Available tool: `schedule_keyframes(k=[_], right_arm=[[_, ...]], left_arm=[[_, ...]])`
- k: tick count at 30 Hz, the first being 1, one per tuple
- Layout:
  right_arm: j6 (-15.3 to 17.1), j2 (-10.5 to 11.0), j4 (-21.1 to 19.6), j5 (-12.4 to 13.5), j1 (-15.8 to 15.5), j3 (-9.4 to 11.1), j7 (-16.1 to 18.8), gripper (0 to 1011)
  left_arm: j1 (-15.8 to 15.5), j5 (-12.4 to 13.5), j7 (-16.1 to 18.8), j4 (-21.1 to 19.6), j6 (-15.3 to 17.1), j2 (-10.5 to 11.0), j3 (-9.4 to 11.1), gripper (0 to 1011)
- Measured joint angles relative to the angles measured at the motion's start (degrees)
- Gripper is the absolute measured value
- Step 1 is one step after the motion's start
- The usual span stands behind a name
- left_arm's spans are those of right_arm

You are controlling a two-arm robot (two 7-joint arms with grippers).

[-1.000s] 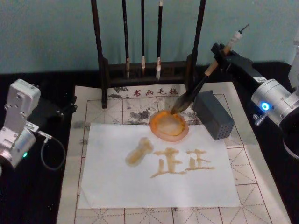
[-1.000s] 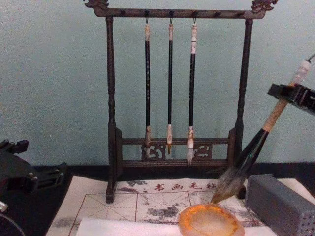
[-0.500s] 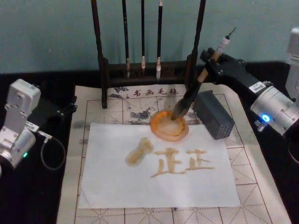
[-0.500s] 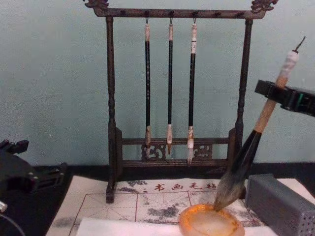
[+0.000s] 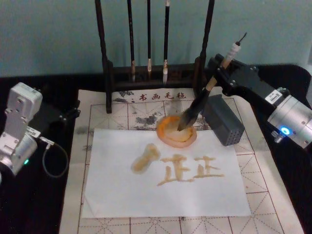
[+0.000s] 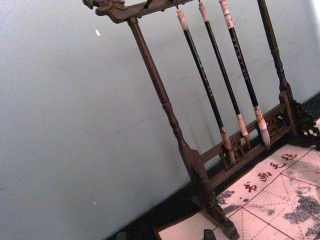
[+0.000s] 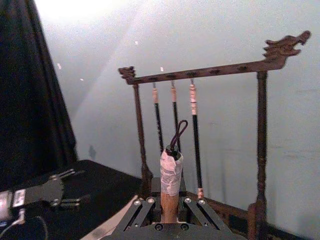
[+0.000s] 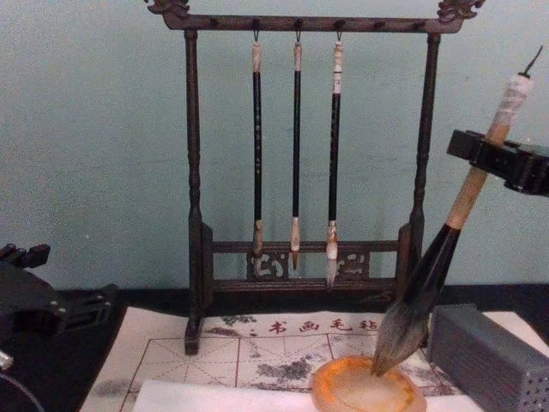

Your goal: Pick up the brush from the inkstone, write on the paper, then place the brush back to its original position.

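Swung steeper than a second ago, the large calligraphy brush (image 5: 204,95) now dips its tuft into the inkstone (image 5: 168,139); right gripper (image 5: 221,72) is clamped on the tan handle, below the taped whitish end; the brush's long axis runs from that end at the gripper's 1 o'clock down to the tuft at its 7 o'clock; the inkstone sits at 12 o'clock of the paper (image 5: 117,195), which carries amber characters; left gripper (image 5: 66,113) is parked well apart at 9 o'clock, so the right arm is nearer; whether the bristles touch the hollow is hard to tell.
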Motion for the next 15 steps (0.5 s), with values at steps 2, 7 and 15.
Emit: schedule_keyframes(k=[2, 7, 15], right_arm=[[0.0, 0.2, -0.5, 0.0, -0.4, 0.2, 0.6, 185], [0.0, 1.0, -2.1, 0.1, -2.0, 1.0, 3.0, 185], [0.0, 2.4, -4.5, 0.2, -4.4, 2.0, 6.1, 185]], left_arm=[[0.0, 0.0, 0.0, 0.0, 0.0, 0.0, 0.0, 1001], [0.0, 0.0, 0.0, 0.0, 0.0, 0.0, 0.0, 1001], [0.0, 0.0, 0.0, 0.0, 0.0, 0.0, 0.0, 1001]])
